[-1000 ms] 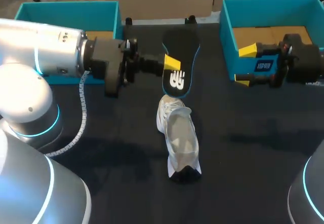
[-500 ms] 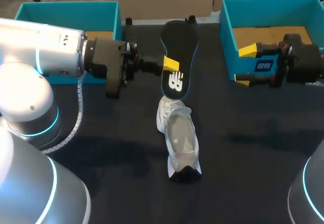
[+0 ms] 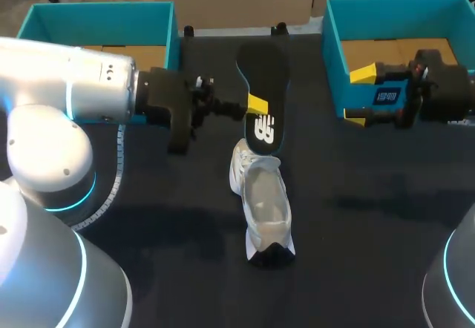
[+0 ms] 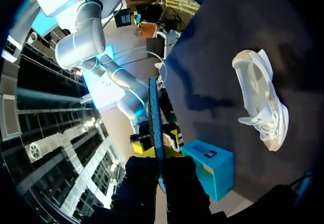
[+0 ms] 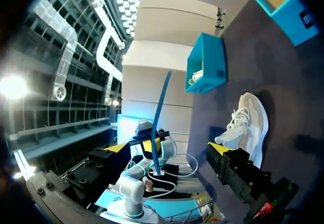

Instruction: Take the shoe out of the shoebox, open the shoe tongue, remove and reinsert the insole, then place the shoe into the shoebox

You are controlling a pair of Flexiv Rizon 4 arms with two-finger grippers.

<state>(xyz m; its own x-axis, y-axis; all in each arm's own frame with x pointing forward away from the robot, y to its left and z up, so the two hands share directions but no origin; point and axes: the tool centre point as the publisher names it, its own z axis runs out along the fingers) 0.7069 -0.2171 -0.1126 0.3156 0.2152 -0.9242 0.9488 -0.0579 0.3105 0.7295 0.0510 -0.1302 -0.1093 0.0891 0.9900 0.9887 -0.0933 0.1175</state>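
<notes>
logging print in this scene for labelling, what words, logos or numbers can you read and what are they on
No text can be read for certain.
White logo mark on the insole: a symbol, no legible words.
Blue tag with white characters on the right gripper: too blurred to read.
Dark label on the shoebox side: too small to read.

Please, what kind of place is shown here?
Probably a robotics test bench: the left gripper holds an insole near a white shoe on a black table; the right gripper is open by a teal shoebox.
</notes>
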